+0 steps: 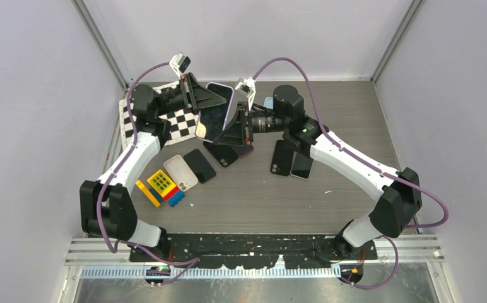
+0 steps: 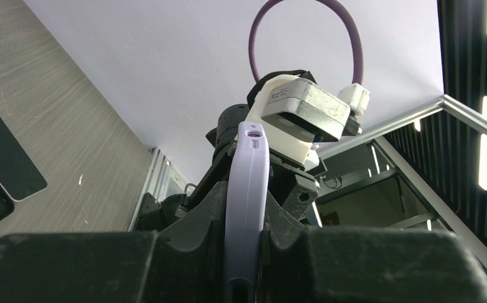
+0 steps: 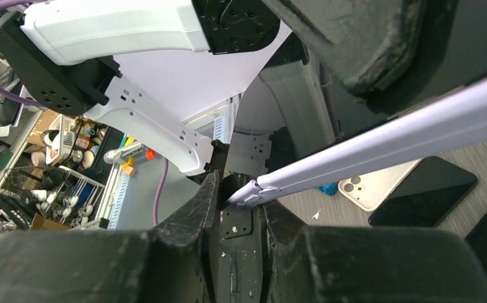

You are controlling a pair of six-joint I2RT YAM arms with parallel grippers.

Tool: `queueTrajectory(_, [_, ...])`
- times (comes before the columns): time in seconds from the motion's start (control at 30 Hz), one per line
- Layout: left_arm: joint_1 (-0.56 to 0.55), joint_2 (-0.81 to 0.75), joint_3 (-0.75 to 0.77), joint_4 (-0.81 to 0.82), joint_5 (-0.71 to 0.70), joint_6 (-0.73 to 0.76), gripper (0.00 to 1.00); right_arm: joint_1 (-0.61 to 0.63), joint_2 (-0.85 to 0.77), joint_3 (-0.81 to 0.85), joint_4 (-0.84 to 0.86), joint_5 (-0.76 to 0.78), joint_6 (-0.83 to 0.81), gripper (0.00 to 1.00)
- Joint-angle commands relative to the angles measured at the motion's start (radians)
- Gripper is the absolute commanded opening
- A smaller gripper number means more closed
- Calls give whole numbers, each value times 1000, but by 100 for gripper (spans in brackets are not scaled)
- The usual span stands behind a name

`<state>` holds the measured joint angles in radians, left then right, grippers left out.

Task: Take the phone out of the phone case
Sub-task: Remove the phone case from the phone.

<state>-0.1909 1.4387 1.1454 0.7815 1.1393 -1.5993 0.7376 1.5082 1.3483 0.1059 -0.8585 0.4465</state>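
Note:
The phone (image 1: 214, 117), dark screen up, sits in a lilac phone case (image 1: 230, 104) and is held tilted above the table's back. My left gripper (image 1: 198, 101) is shut on the case's far left side. In the left wrist view the lilac case edge (image 2: 248, 183) runs up between the two fingers of the left gripper (image 2: 246, 237). My right gripper (image 1: 240, 126) meets the case from the right. In the right wrist view the case's corner (image 3: 257, 192) lies between the narrow jaws of the right gripper (image 3: 241, 205), against the right finger (image 3: 282, 218).
Several dark phones lie on the table below the held one (image 1: 225, 153) and to its right (image 1: 282, 158). A white case (image 1: 181, 172) and a black phone (image 1: 200, 165) lie at the left, by coloured blocks (image 1: 161, 184). A checkerboard (image 1: 181, 120) lies under the left arm.

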Motion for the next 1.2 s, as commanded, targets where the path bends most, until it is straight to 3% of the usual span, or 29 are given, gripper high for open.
queueTrajectory(0.0, [-42,20,-9,-130,-66,-189,0,45,21,37,3,22,-238,1])
queueTrajectory(0.57, [-58,59,-1,-222,-50,-135,0,58,45,88,-84,71,-372,1])
queueTrajectory(1.17, [-58,75,-18,-234,-62,-142,0,57,51,91,-54,124,-367,1])
